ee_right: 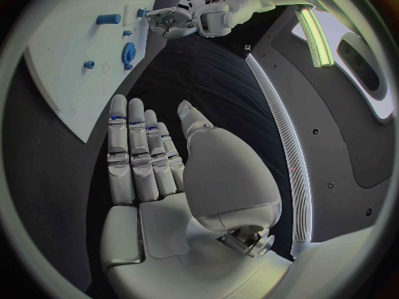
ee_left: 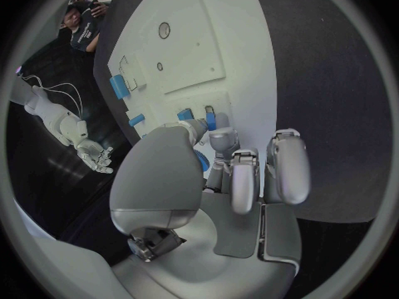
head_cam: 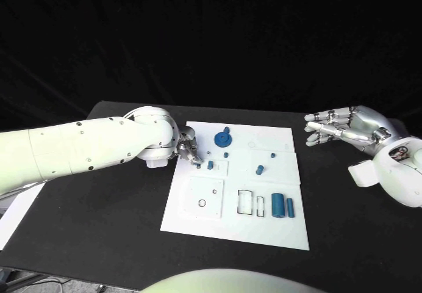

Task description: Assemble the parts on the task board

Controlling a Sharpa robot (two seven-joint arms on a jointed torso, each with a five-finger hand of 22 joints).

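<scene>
Our left arm (head_cam: pixel 79 146) reaches in low, wrist bent, left hand (head_cam: pixel 185 150) with fingers curled down together; we can't tell if it's pinching anything. Our right arm (head_cam: pixel 396 171) sits off to the side, right hand (head_cam: pixel 344 128) raised, fingers close together, holding nothing.

One white task board (head_cam: pixel 264 235) on counter (head_cam: pixel 105 244). Blue parts on board: one gear (head_cam: pixel 225 139), two cylinders lying down, about four small pieces (head_cam: pixel 260 170). Two hands: left hand (head_cam: pixel 186 150), right hand (head_cam: pixel 344 127).
</scene>
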